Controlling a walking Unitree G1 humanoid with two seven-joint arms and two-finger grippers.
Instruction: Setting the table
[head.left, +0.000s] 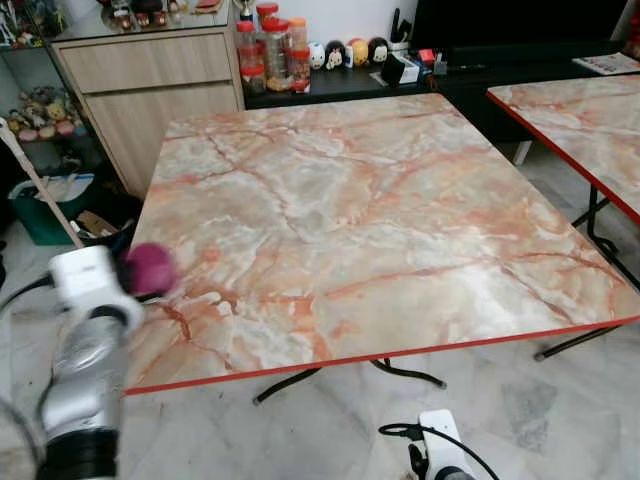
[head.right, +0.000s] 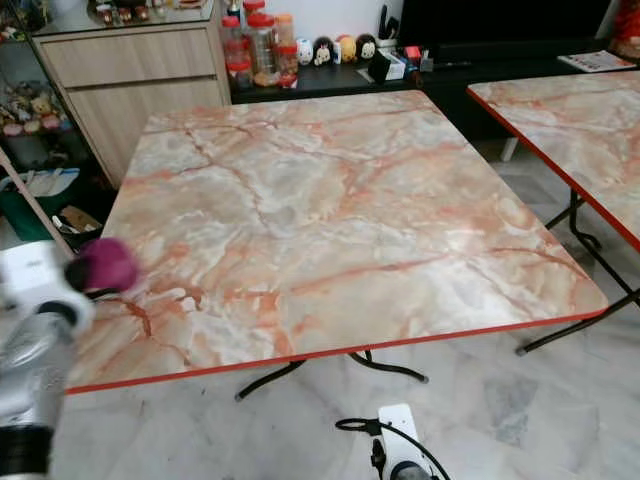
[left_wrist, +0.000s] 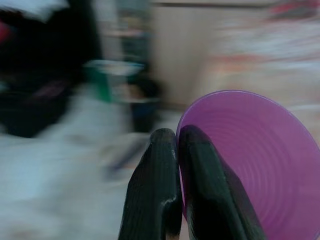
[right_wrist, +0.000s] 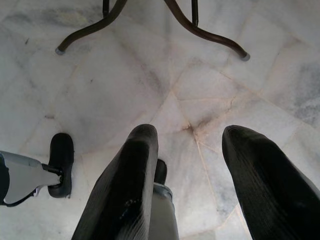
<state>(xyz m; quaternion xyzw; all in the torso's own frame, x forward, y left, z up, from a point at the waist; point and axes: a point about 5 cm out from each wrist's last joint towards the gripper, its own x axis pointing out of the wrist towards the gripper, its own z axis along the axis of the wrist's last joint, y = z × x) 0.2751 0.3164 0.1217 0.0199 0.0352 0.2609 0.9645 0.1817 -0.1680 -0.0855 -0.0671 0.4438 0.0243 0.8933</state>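
One purple cup (left_wrist: 260, 170) clamped in the left hand (left_wrist: 176, 145) beside the marble table (head.left: 380, 220); right hand (right_wrist: 192, 165) apart.

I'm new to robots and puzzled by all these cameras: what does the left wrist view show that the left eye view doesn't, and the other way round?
The left wrist view alone shows the two black fingers pinching the rim of the purple cup, with its ribbed inside. The left eye view alone clearly shows the marble table, the wooden cabinet, the jars and the right end effector hanging low. Both share the cup in the left end effector.
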